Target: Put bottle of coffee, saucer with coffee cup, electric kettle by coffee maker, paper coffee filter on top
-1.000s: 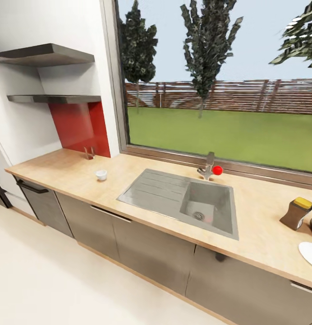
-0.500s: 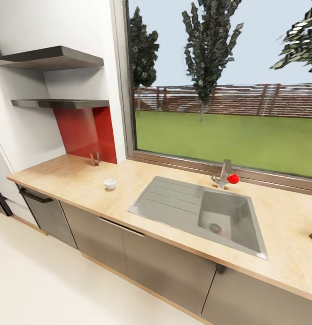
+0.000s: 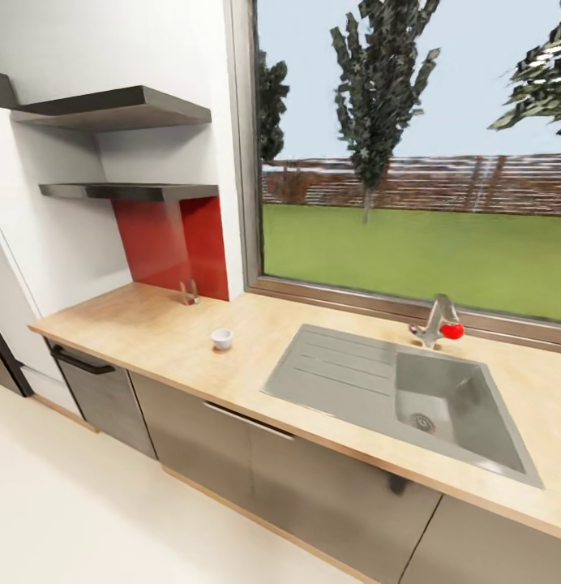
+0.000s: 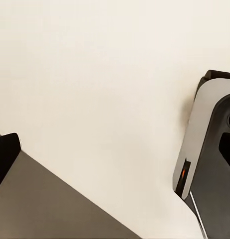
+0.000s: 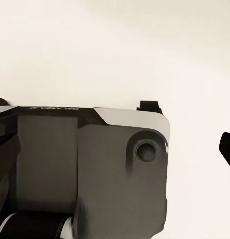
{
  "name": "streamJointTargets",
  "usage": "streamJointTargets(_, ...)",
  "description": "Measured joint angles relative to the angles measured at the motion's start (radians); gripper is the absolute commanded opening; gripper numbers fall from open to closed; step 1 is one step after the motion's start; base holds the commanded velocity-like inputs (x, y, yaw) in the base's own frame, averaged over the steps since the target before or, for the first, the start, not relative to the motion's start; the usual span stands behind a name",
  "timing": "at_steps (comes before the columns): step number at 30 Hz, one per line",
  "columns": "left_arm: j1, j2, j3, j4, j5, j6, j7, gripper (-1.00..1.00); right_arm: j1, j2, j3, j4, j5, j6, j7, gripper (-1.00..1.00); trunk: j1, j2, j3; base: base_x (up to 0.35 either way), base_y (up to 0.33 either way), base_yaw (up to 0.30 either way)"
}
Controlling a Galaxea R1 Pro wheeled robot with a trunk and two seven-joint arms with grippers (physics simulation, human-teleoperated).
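Looking down the long light beige wood-look kitchen countertop [image 3: 151, 324] from the head camera, the one task item I can pick out is the small white rounded coffee cup [image 3: 222, 338], sitting upright on the worktop to the left of the grey steel sink [image 3: 394, 389], between that sink and the red backsplash panel [image 3: 173, 243]. Up above the panel, further left of the sink, hangs the thin black flat wall shelf [image 3: 126, 191], with a thicker black board [image 3: 110, 109] over it; nothing on them that I can make out. Both wrist cameras just show pale floor and bits of the robot's own body, so I honestly can't tell if either pincer is open or closed. My guess is the cup is the next target, and it sits left of centre, so the left arm looks nearer.
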Motion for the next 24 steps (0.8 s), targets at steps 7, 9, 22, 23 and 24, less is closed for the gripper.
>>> streamJointTargets(7,0.0,0.0,0.0,0.0,0.0,0.0,0.0,1.0,0.0,0.0,0.0,-0.001,0.0,0.0,-0.001,1.0,0.0,0.0,0.0,0.087,0.336,0.0)
streamJointTargets(9,0.0,0.0,0.0,0.0,0.0,0.0,0.0,1.0,0.0,0.0,0.0,-0.001,0.0,0.0,-0.001,1.0,0.0,0.0,0.0,0.084,0.337,0.0)
streamJointTargets(22,0.0,0.0,0.0,0.0,0.001,0.0,0.0,1.0,0.0,0.0,0.0,-0.001,0.0,0.0,-0.001,1.0,0.0,0.0,0.0,0.083,0.337,-0.003)
streamJointTargets(23,0.0,0.0,0.0,0.0,0.001,0.0,0.0,1.0,0.0,0.0,0.0,-0.001,0.0,0.0,-0.001,1.0,0.0,0.0,0.0,0.083,0.337,-0.077)
streamJointTargets(24,0.0,0.0,0.0,0.0,0.001,0.0,0.0,1.0,0.0,0.0,0.0,-0.001,0.0,0.0,-0.001,1.0,0.0,0.0,0.0,0.083,0.337,-0.195)
